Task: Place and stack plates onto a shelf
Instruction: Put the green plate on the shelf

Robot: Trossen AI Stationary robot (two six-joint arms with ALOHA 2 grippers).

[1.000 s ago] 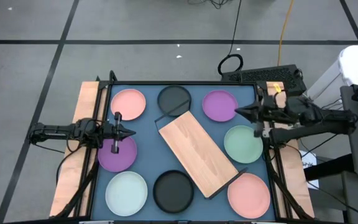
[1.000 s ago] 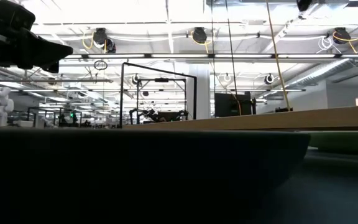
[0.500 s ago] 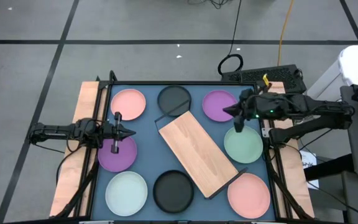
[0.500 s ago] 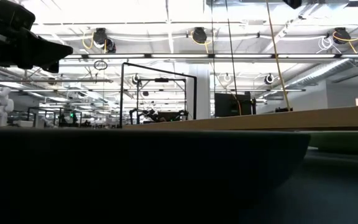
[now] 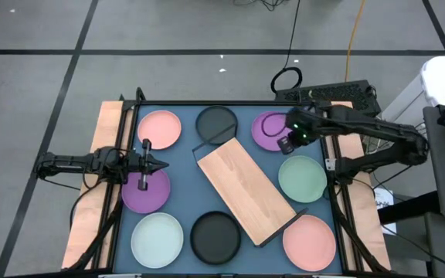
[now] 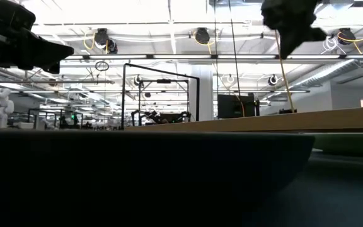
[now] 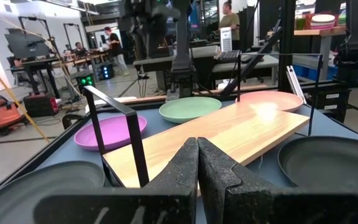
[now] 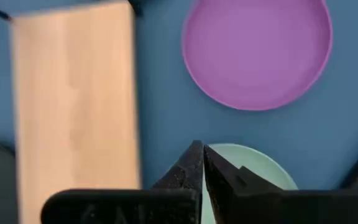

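Several round plates lie on the blue table around the shelf (image 5: 246,189), a wooden board with a black wire frame that lies slantwise in the middle. My right gripper (image 5: 288,143) is shut and points steeply down. It hangs in the air between the far-right purple plate (image 5: 273,128) and the pale green plate (image 5: 303,177). The right wrist view shows its fingertips (image 8: 202,152) above the blue gap between the purple plate (image 8: 257,53) and the green plate (image 8: 247,168). My left gripper (image 5: 161,164) waits level and shut above the far rim of the left purple plate (image 5: 145,191).
Also on the table are a pink plate (image 5: 159,128) and a black plate (image 5: 216,122) at the far side. A pale blue plate (image 5: 157,238), a black plate (image 5: 215,236) and a pink plate (image 5: 309,239) lie at the near side. A black frame (image 5: 230,105) edges the table.
My right arm has reached from the table's right edge out over the table, toward the far-right purple plate. Its gripper has tipped from level to pointing steeply down and rolled as it went, staying shut. In the low view it has come down into the picture's top.
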